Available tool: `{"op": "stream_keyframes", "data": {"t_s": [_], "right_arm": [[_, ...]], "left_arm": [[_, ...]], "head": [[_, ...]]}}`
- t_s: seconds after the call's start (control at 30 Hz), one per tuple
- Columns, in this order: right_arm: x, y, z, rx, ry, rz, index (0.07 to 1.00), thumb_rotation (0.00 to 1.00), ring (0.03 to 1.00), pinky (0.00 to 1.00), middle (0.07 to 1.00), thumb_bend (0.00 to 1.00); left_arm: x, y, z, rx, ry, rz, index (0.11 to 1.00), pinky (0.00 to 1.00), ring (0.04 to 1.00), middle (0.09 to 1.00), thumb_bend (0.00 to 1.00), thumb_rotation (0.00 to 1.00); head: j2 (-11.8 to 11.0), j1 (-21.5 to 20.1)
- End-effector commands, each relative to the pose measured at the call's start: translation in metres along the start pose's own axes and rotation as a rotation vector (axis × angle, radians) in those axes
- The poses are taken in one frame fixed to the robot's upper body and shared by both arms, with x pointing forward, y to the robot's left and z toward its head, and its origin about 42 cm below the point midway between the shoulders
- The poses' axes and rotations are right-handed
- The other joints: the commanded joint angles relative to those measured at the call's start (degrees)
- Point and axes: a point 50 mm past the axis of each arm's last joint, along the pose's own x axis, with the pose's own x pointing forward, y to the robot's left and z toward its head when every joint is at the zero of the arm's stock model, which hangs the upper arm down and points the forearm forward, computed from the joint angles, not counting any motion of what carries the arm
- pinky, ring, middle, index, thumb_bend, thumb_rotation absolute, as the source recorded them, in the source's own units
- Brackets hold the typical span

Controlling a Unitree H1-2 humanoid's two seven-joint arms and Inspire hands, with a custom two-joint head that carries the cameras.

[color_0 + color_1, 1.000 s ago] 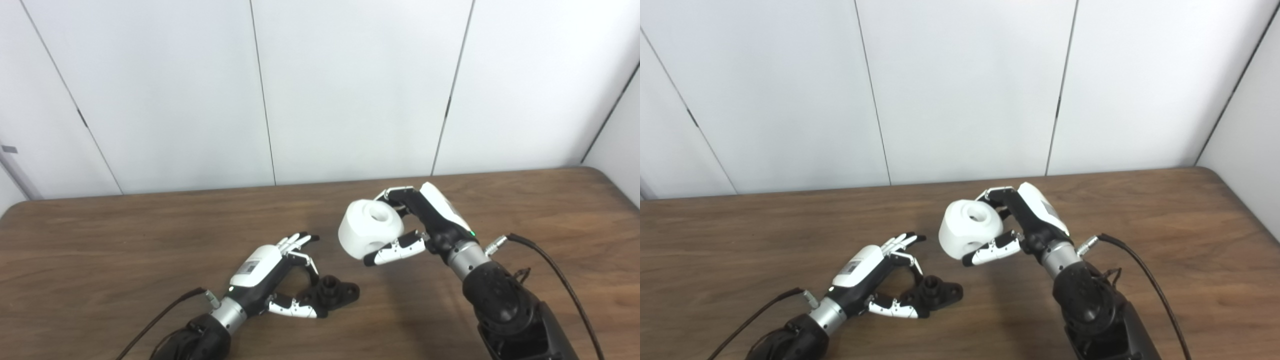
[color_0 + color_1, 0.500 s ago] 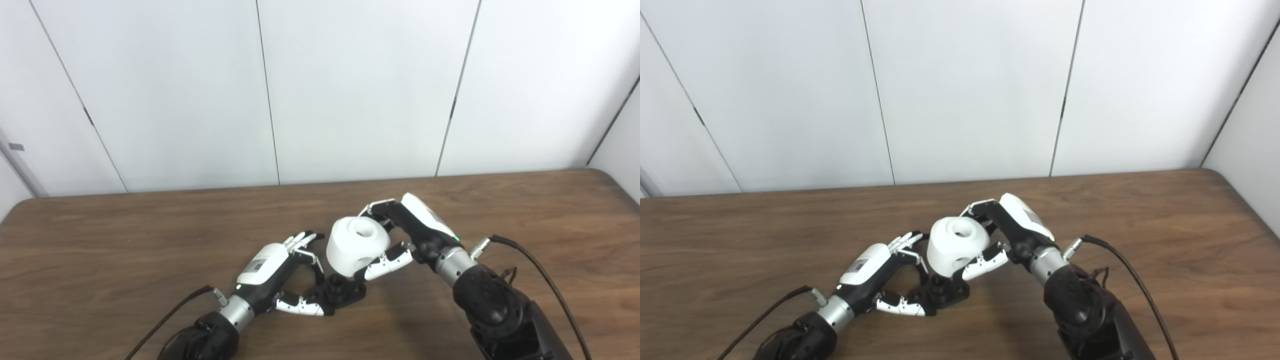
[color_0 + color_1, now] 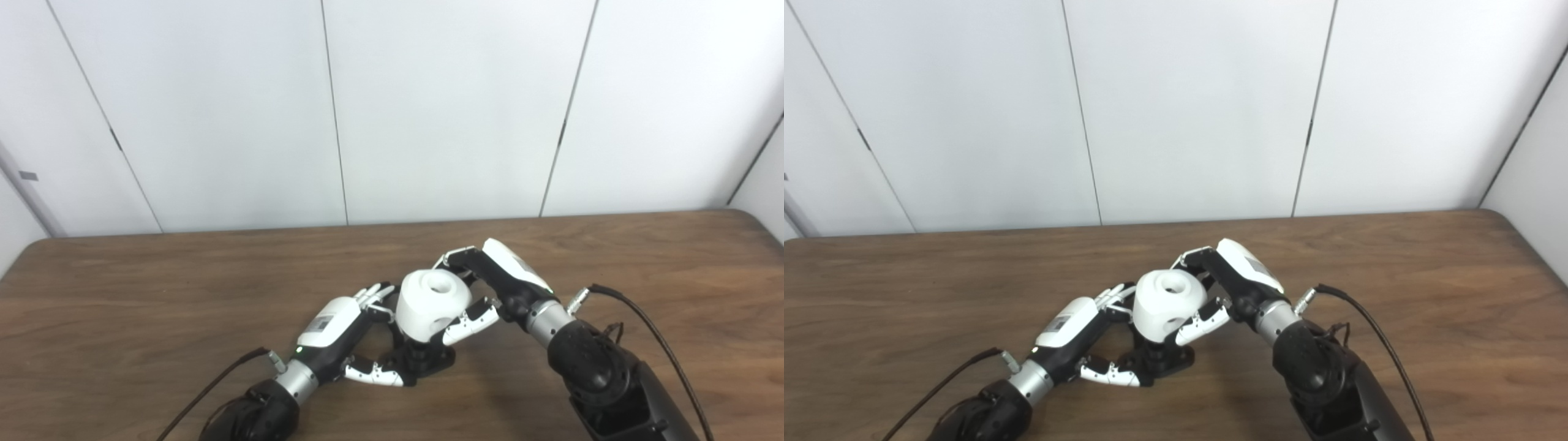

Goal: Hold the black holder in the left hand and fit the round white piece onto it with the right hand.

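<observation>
The black holder (image 3: 429,361) lies flat on the wooden table (image 3: 122,306) just left of centre. My left hand (image 3: 343,337) is shut on the black holder, thumb in front and fingers curled over its far side. Directly above the holder's upright post sits the round white piece (image 3: 432,304), hollow opening facing up; whether it rests on the post is hidden. My right hand (image 3: 496,288) is shut on the round white piece from the right, thumb at its lower front and fingers behind. In the right eye view the white piece (image 3: 1168,304) covers only the top of the holder's post.
Black cables trail from both wrists: one (image 3: 649,324) arcs over the table at the right, another (image 3: 208,392) runs to the bottom left. White wall panels (image 3: 429,110) stand behind the table's far edge.
My right hand has carried the round white piece down and to the left, from beside the holder to directly over its post. The left hand has kept its hold. The camera has shifted slightly.
</observation>
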Motion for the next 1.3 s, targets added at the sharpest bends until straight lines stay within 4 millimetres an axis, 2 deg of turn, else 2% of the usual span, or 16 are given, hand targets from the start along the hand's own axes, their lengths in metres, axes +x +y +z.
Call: {"op": "stream_keyframes", "data": {"t_s": [0.0, 0.67, 0.97, 1.27], "right_arm": [[0.006, -0.018, 0.019, -0.060, -0.097, -0.041, 0.479, 0.13, 0.713, 0.60, 0.716, 0.52], [0.001, -0.014, 0.008, -0.138, -0.101, 0.043, 0.479, 0.13, 0.703, 0.59, 0.715, 0.52], [-0.002, -0.014, 0.005, -0.146, -0.094, 0.071, 0.480, 0.13, 0.735, 0.63, 0.728, 0.52], [-0.003, -0.013, 0.005, -0.172, -0.114, 0.090, 0.480, 0.14, 0.700, 0.59, 0.723, 0.52]], "left_arm": [[-0.011, -0.041, 0.002, -0.023, 0.055, -0.128, 0.483, 1.00, 1.000, 0.958, 0.52, 0.06], [-0.008, -0.034, 0.001, -0.015, 0.057, -0.128, 0.483, 1.00, 1.000, 0.963, 0.52, 0.06], [-0.008, -0.027, 0.001, -0.007, 0.051, -0.120, 0.482, 1.00, 1.000, 0.956, 0.52, 0.06], [-0.007, -0.027, 0.001, -0.009, 0.054, -0.119, 0.482, 1.00, 1.000, 0.956, 0.52, 0.06]], "head": [[0.14, -0.01], [1.17, 0.17], [1.80, 0.26], [1.97, 0.05]]}}
